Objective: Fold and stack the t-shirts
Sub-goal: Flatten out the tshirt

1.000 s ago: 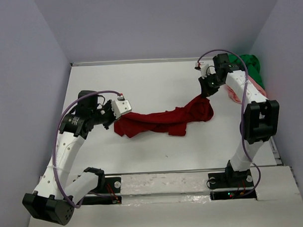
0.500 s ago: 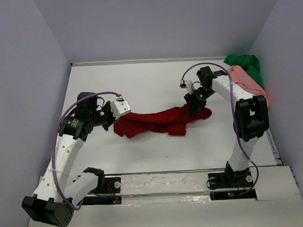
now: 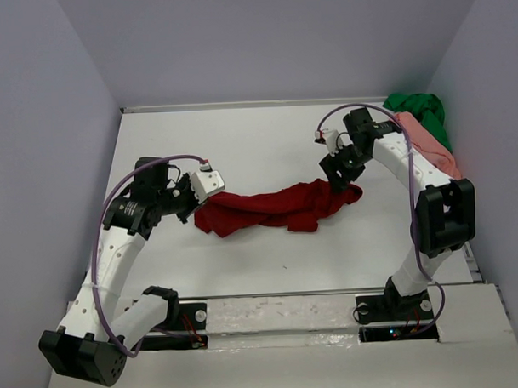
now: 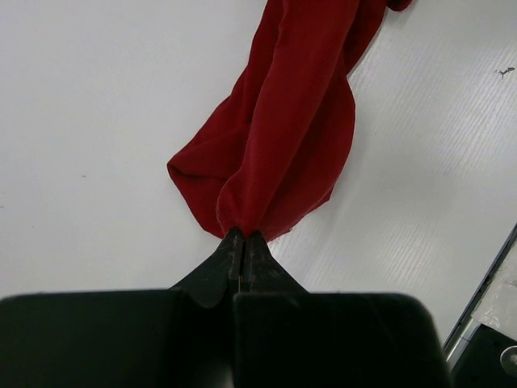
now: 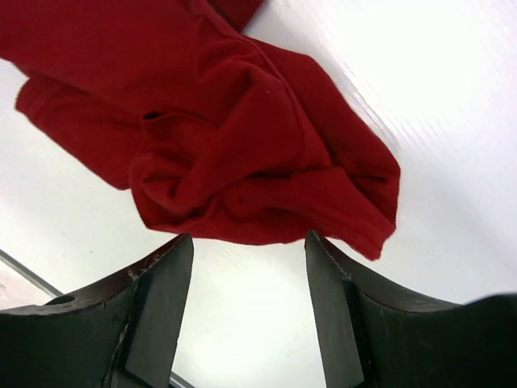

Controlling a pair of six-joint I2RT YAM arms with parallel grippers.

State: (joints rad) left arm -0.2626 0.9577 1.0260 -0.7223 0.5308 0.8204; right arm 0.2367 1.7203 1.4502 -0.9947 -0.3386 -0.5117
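Pressed together, my left hand (image 4: 242, 239) pinches one edge of the dark red t-shirt (image 4: 291, 121), which trails away from it as a twisted rope across the bench (image 4: 97, 97). Beyond, my right hand (image 5: 247, 242) hangs spread just above the shirt's far bunch, holding nothing. A second ago it was clamped on that end, further out by the salmon pink t-shirt (image 3: 427, 145) and bright green t-shirt (image 3: 419, 110). To flatten it well, I judge I should keep the left pinch and retake one corner, not the wad.

One t-shirt (image 3: 276, 207) at table (image 3: 240, 143) centre; two others (image 3: 422, 112) in far right corner.
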